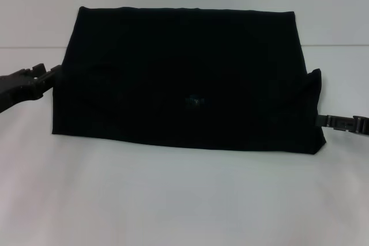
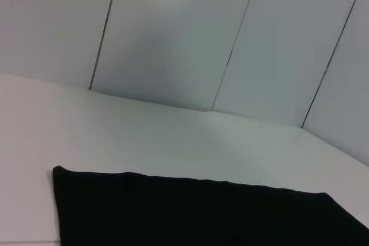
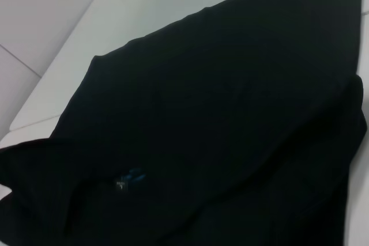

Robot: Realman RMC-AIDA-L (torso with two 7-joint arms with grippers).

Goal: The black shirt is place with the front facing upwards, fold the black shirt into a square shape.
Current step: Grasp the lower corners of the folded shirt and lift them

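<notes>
- The white table top (image 1: 184, 200) lay broad before me, pale wall panels (image 2: 173, 33) behind it.
- The large plain black cloth shirt (image 1: 184, 79) sat mid-table, already folded into a wide rectangle; one corner on my right side stood up in a small peak.
- I judged it light, limp and layered: it would sag and slide apart unless every layer was pinched together at an edge or corner.
- The small blue neck label (image 3: 131, 177) showed low on the upper face, a handy centre mark.
- My left gripper (image 1: 51, 76) touched the shirt's left edge; spread or pinching, I could not tell.
- My right gripper (image 1: 323, 121) lay at the right edge, low down; its fingers' state I could not tell either.
</notes>
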